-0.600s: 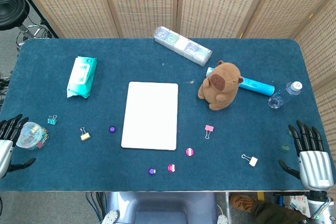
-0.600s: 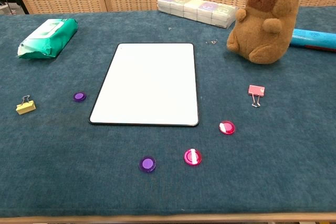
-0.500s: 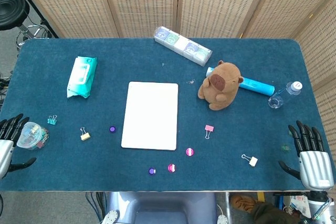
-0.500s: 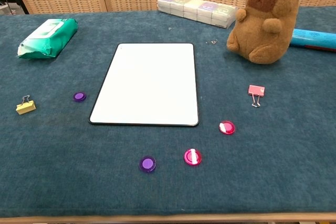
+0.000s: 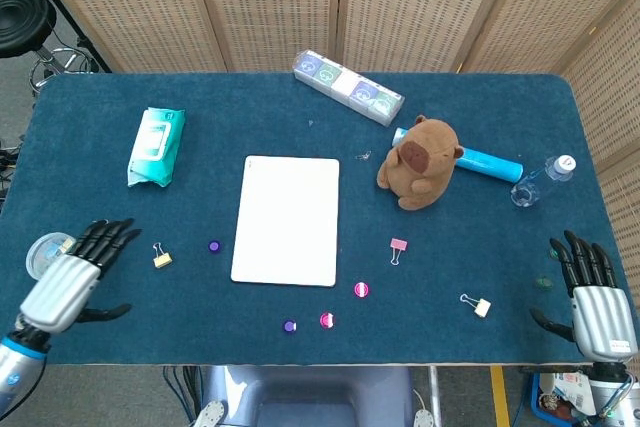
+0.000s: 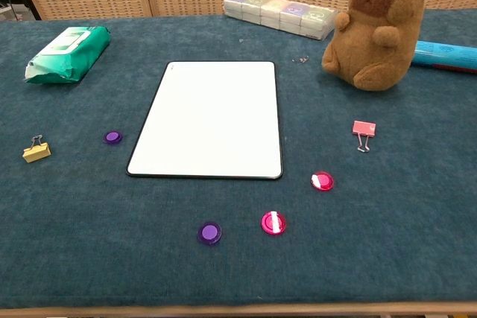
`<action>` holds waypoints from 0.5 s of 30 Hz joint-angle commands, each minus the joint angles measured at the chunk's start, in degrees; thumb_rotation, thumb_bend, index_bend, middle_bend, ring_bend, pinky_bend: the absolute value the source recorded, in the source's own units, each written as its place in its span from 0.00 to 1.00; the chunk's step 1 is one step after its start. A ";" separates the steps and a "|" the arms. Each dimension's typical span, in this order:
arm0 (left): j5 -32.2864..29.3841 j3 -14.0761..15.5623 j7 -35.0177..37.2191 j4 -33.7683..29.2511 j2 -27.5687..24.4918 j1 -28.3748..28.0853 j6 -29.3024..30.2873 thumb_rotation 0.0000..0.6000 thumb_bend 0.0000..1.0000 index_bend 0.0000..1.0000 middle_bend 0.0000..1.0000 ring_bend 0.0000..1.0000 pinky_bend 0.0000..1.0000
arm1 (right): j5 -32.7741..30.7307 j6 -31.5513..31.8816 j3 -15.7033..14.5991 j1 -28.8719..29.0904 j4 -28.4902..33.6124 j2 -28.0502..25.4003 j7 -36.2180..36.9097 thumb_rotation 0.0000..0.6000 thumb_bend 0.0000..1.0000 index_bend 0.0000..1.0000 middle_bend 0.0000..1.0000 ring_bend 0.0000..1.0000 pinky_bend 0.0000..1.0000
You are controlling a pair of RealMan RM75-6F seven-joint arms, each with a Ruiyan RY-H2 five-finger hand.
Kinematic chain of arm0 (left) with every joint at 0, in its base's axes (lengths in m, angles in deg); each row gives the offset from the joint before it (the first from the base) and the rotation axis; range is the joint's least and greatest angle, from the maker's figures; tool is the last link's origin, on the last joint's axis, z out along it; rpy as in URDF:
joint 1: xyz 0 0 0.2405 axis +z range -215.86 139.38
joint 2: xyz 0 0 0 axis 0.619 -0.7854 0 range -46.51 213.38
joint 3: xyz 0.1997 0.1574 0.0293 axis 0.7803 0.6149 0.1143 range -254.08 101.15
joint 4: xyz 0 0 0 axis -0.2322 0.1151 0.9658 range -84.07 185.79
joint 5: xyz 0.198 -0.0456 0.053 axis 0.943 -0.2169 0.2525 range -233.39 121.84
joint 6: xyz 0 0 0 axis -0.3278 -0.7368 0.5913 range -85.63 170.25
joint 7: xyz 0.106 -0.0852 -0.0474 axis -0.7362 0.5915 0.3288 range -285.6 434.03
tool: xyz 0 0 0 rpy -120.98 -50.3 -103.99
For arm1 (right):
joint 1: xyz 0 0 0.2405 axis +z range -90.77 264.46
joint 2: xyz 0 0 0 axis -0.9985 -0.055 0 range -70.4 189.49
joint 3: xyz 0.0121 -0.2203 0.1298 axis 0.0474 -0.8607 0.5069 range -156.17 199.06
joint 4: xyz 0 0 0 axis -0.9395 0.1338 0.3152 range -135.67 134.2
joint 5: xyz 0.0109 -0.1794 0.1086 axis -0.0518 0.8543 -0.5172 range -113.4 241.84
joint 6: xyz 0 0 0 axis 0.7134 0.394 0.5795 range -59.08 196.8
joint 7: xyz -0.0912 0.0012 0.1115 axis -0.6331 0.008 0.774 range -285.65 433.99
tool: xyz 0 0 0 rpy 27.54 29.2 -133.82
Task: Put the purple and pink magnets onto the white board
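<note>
The empty, spread left hand [image 5: 75,272] has swung inward toward the small round purple magnet [image 5: 214,246], starting the reach, while the empty right hand [image 5: 592,302] stays open.

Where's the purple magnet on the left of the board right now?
In the head view the purple magnet lies on the cloth just left of the white board, near its lower left corner, with the yellow binder clip further left.

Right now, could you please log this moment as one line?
magnets: four, off white board | left hand: open, empty | right hand: open, empty
</note>
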 commanded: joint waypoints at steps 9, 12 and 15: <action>-8.50 -5.04 -15.70 -10.46 7.68 -16.61 -26.17 1.00 0.14 0.30 0.00 0.00 0.00 | -2.45 -2.41 0.50 0.59 -0.33 -0.78 2.40 1.00 0.00 0.00 0.00 0.00 0.00; -13.17 -6.23 -19.15 -11.23 10.08 -18.88 -29.77 1.00 0.15 0.32 0.00 0.00 0.00 | -3.13 -3.14 0.64 0.80 -0.57 -0.75 2.63 1.00 0.00 0.00 0.00 0.00 0.00; -18.18 -7.43 -23.67 -11.02 13.01 -21.33 -32.42 1.00 0.18 0.33 0.00 0.00 0.00 | -3.92 -4.34 0.69 1.16 -0.92 -0.66 2.80 1.00 0.00 0.00 0.00 0.00 0.00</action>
